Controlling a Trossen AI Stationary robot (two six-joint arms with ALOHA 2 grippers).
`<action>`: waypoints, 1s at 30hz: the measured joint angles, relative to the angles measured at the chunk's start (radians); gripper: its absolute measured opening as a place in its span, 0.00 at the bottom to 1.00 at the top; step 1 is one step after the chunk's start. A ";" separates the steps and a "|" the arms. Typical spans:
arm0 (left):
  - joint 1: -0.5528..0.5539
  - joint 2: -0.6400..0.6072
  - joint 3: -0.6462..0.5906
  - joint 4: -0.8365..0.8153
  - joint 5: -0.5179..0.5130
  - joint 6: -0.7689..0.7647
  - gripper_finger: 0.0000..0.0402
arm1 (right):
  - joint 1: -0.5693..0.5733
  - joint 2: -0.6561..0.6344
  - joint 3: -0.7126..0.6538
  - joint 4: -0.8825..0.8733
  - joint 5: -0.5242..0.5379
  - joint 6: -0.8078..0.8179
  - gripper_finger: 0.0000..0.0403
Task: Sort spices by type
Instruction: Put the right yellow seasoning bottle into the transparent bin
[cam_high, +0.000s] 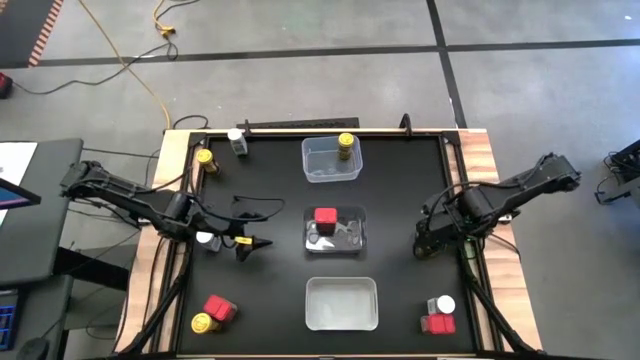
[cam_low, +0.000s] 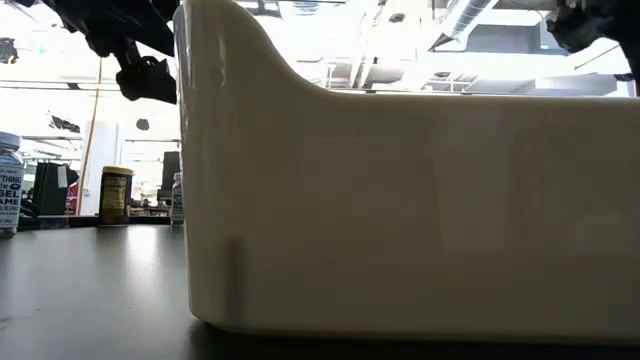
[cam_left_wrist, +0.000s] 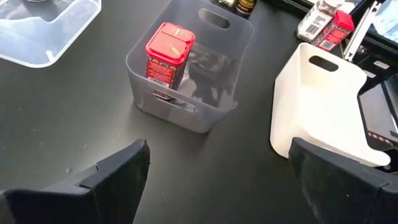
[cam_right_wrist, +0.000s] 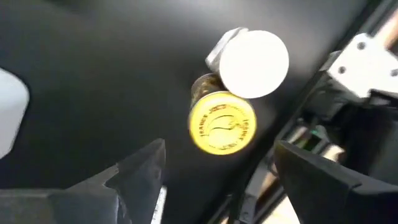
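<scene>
In the high view three tubs stand in a column. The far clear tub (cam_high: 318, 168) holds a yellow-capped jar (cam_high: 346, 145). The middle clear tub (cam_high: 350, 238) holds a red tin (cam_high: 325, 218) (cam_left_wrist: 168, 53). The near white tub (cam_high: 341, 303) holds nothing. My left gripper (cam_high: 252, 245) (cam_left_wrist: 217, 171) hovers open, left of the middle tub, pointing at it. My right gripper (cam_high: 423, 246) (cam_right_wrist: 217, 168) is open, right of the middle tub. Beyond its fingers the right wrist view shows a yellow-capped jar (cam_right_wrist: 222, 121) and a white-capped jar (cam_right_wrist: 254, 56), both standing upright.
Loose spices stand on the mat: a yellow-capped jar (cam_high: 205, 157) and a white-capped jar (cam_high: 237, 140) far left, a white-capped jar (cam_high: 205, 238) under the left arm, a red tin (cam_high: 219, 308) and a yellow jar (cam_high: 202, 322) near left, a white jar (cam_high: 442, 305) and a red tin (cam_high: 437, 323) near right.
</scene>
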 joint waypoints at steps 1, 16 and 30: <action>0.000 0.000 0.000 0.001 0.000 0.000 0.92 | 0.000 -0.005 -0.016 0.011 0.000 -0.001 0.80; 0.000 0.000 0.000 0.001 -0.003 -0.082 0.92 | 0.005 -0.020 -0.163 0.100 -0.044 -0.075 0.80; 0.000 0.000 0.000 0.000 -0.004 -0.100 0.92 | 0.004 -0.019 -0.225 0.209 -0.041 -0.014 0.80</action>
